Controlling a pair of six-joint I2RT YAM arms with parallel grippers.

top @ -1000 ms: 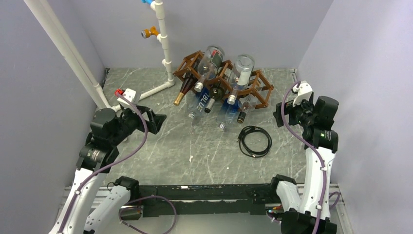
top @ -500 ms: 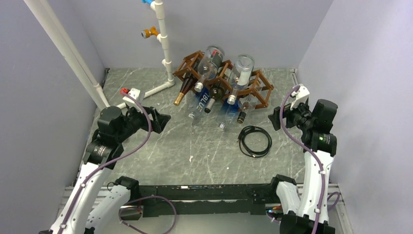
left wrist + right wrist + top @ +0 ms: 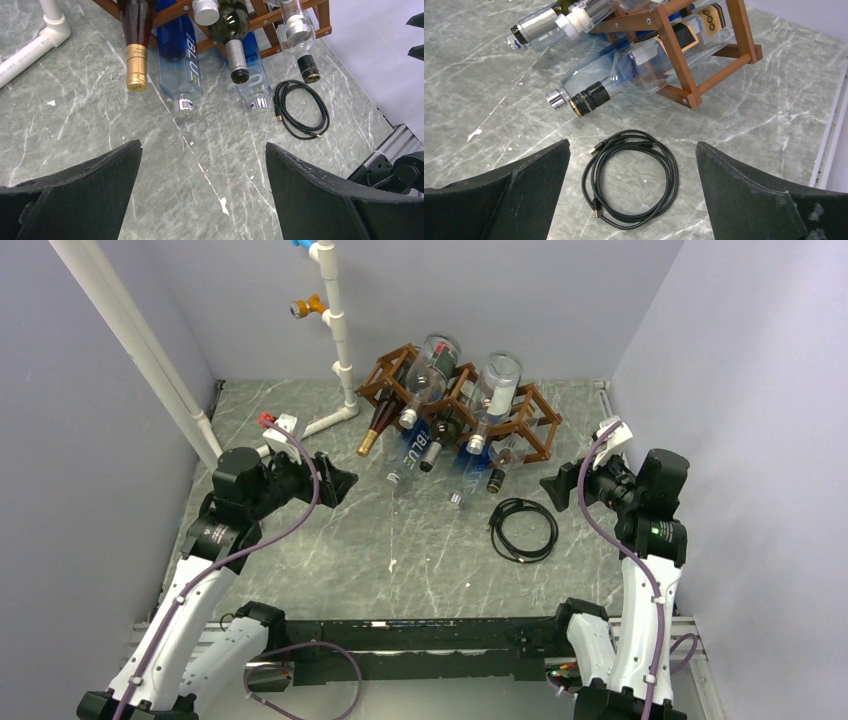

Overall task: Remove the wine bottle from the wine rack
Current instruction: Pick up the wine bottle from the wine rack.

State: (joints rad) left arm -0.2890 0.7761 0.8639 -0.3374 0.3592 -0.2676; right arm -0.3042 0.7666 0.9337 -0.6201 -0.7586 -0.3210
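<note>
The brown wooden wine rack point(image 3: 537, 426) stands at the back middle of the table with several bottles in its cells, necks pointing forward. A dark red wine bottle with a gold foil cap point(image 3: 372, 432) lies in the leftmost cell; it also shows in the left wrist view point(image 3: 136, 55). A dark green wine bottle point(image 3: 231, 25) lies to its right, between blue and clear bottles. My left gripper point(image 3: 338, 480) is open and empty, left of and in front of the rack point(image 3: 325, 17). My right gripper point(image 3: 553, 486) is open and empty, to the right front of the rack point(image 3: 679, 55).
A coiled black cable point(image 3: 523, 529) lies on the table in front of the rack's right end, below my right gripper point(image 3: 632, 144). A white PVC pipe stand point(image 3: 336, 330) rises left of the rack. Grey walls close three sides.
Both arms have moved slightly. My left gripper has moved right; my right gripper has moved left, over the cable. Both stay open.
</note>
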